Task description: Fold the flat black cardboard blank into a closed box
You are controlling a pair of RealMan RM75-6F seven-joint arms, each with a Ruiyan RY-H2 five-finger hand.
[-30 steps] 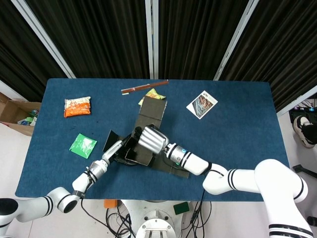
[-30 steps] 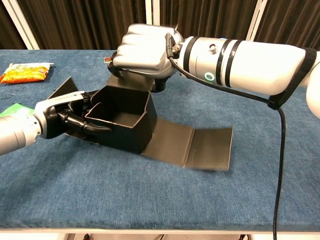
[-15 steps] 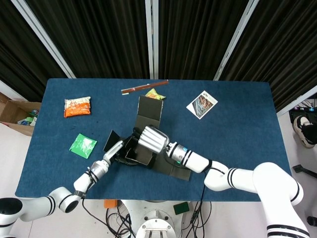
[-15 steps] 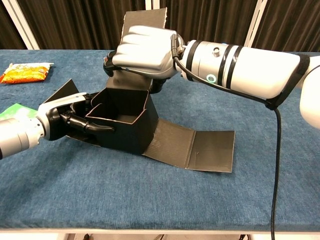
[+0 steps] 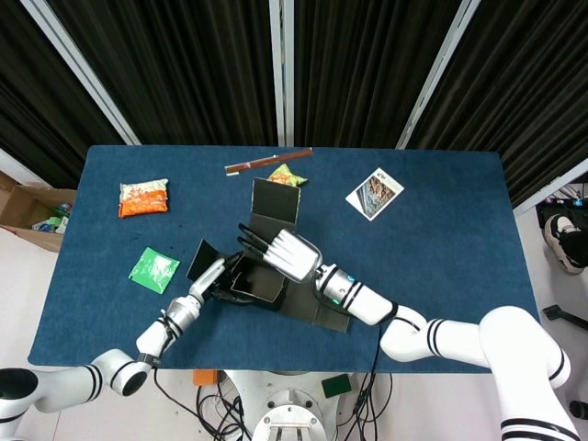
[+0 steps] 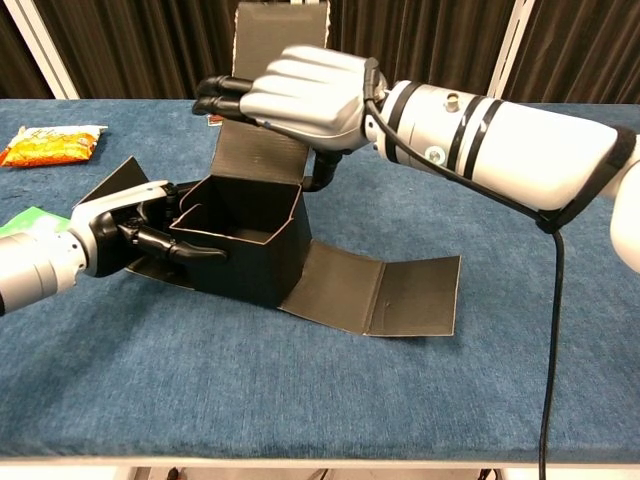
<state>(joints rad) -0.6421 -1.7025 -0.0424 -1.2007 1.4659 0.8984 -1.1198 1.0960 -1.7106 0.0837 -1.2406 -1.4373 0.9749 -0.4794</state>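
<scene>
The black cardboard box stands half folded on the blue table, its body open at the top. Its tall lid flap rises upright at the back, and another flap lies flat to the right. My left hand grips the box's left wall, with fingers hooked inside. My right hand hovers over the box with fingers stretched flat toward the left in front of the lid flap, its thumb down by the rear wall. The head view shows the box, left hand and right hand.
An orange snack packet and a green packet lie left of the box. A brown stick, a yellow-green packet and a picture card lie at the back. A carton sits on the floor at left.
My right hand has gone from a fist to stretched-out fingers and lifted a little. The lid flap has swung up from lying back to standing upright. The left hand keeps its hold.
</scene>
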